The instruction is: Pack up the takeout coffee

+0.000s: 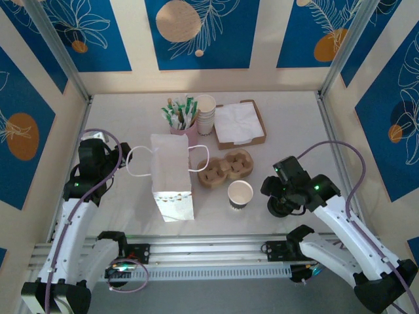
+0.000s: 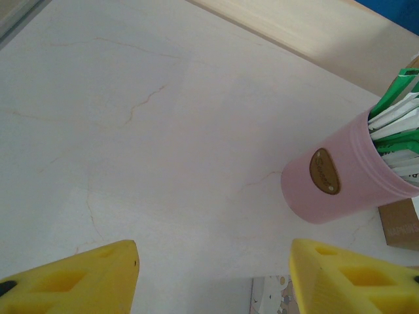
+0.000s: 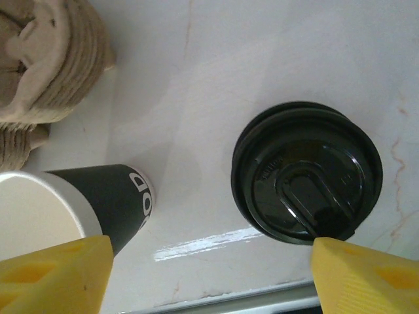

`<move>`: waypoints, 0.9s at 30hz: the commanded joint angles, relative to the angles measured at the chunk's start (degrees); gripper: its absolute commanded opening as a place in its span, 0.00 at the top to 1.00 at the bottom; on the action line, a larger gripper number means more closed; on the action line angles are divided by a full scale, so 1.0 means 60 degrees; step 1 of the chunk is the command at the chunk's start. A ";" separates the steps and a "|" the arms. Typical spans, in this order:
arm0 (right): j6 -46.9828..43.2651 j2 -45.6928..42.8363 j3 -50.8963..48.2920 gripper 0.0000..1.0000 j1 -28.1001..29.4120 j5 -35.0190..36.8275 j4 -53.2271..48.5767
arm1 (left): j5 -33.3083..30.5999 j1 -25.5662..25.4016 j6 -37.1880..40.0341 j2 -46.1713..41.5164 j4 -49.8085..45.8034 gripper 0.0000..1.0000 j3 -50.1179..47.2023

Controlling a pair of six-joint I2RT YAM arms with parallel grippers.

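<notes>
The lidded takeout coffee is in view. An open paper cup [image 1: 240,194] with a dark wall and white inside stands in front of the brown cup carrier [image 1: 226,168]. In the right wrist view this cup [image 3: 98,203] is at the lower left. The coffee, with its black lid [image 3: 304,173] on, stands on the table to its right. My right gripper [image 3: 209,278] hangs open above the coffee, not touching it. A white paper bag [image 1: 171,176] with handles lies at centre left. My left gripper [image 2: 213,281] is open over bare table left of the bag.
A pink holder [image 1: 183,124] of green and white sachets stands at the back, with a stack of white cups [image 1: 205,114] and a cardboard tray of napkins [image 1: 241,124] beside it. The holder [image 2: 340,176] is ahead and right of my left gripper. Walls close three sides.
</notes>
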 commanded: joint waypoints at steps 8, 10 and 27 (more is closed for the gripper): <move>0.0844 0.0150 -0.0771 0.18 -0.1385 -0.0798 -0.0128 | -0.0093 0.0056 -0.0157 -0.0125 0.0063 0.37 -0.0078; 0.0829 0.0209 -0.0851 0.17 -0.1602 -0.0598 -0.0114 | -0.0079 0.0047 -0.0169 -0.0099 0.0064 0.37 -0.0078; 0.0992 0.0829 -0.1345 0.08 -0.1953 -0.0298 0.0376 | -0.0097 0.0047 -0.0169 -0.0111 0.0065 0.36 -0.0070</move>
